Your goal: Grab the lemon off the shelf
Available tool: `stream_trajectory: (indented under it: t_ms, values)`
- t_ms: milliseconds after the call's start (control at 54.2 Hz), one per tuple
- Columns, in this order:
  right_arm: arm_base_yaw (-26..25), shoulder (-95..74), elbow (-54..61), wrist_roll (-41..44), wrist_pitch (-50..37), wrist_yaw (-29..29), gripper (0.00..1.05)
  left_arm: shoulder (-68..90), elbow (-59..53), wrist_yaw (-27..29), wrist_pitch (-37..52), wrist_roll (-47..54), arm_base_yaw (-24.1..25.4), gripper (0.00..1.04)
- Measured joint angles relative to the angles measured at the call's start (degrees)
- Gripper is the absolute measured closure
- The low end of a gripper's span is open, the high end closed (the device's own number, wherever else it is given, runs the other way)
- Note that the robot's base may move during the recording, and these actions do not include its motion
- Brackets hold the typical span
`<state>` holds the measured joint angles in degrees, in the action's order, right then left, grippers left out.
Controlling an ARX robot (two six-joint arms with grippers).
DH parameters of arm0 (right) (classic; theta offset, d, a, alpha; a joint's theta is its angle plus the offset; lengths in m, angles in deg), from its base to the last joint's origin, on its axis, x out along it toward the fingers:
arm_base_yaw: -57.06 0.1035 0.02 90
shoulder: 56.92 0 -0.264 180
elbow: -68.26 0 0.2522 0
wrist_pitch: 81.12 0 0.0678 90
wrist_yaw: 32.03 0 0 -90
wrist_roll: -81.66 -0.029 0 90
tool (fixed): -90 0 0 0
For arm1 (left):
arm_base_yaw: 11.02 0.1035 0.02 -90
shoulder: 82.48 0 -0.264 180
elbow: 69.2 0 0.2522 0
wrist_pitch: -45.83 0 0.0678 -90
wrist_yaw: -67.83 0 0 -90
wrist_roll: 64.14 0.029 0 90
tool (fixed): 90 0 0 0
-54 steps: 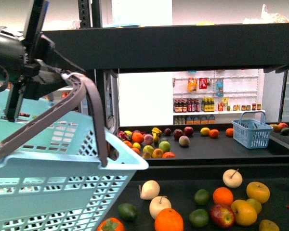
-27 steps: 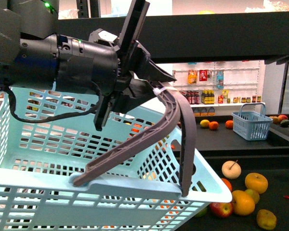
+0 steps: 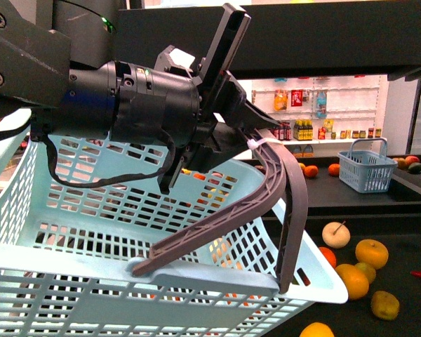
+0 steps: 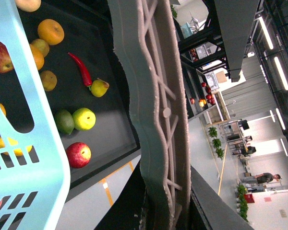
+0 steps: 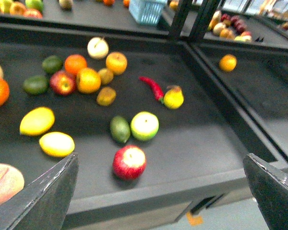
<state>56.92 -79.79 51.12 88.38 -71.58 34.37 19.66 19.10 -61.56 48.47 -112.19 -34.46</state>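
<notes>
Two lemons (image 5: 56, 143) lie before released right end effector (image 5: 161, 158); left end effector (image 3: 258, 139) grasps handle (image 3: 270, 189).

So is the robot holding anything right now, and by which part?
Yes: the left gripper holds the basket by the top of its grey handle. The right gripper is open and empty.

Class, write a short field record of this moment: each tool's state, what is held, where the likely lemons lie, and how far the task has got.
Left tool: shut on the grey handle of the light blue basket
Right tool: open, empty, above the shelf tray
Likely lemons: yellow oval fruit and second yellow oval fruit, side by side on the tray
Nearby: red apple, green apple, red chilli
Progress: no lemon picked yet
</notes>
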Motion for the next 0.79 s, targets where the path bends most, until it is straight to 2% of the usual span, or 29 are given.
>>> stream_trajectory:
  t_ms: [129, 332, 535, 794]
  values:
    - [-9.3, -20.6, -6.8, -4.7, -6.1, 9.3, 0.02, 0.0, 0.1, -0.1, 0.0, 0.3, -0.1, 0.93]
    - [-15.9, -56.2, -19.0, -1.0, -22.5, 21.1, 0.02, 0.0, 0.1, -0.1, 0.0, 0.3, -0.1, 0.93]
    - [-17.4, -77.1, -28.4, 7.7, -26.4, 33.0, 0.02, 0.0, 0.2, 0.0, 0.0, 0.3, -0.1, 0.93]
    - [-16.2, -95.6, -41.6, 22.3, -27.7, 45.7, 0.02, 0.0, 0.3, -0.1, 0.0, 0.3, -0.1, 0.93]
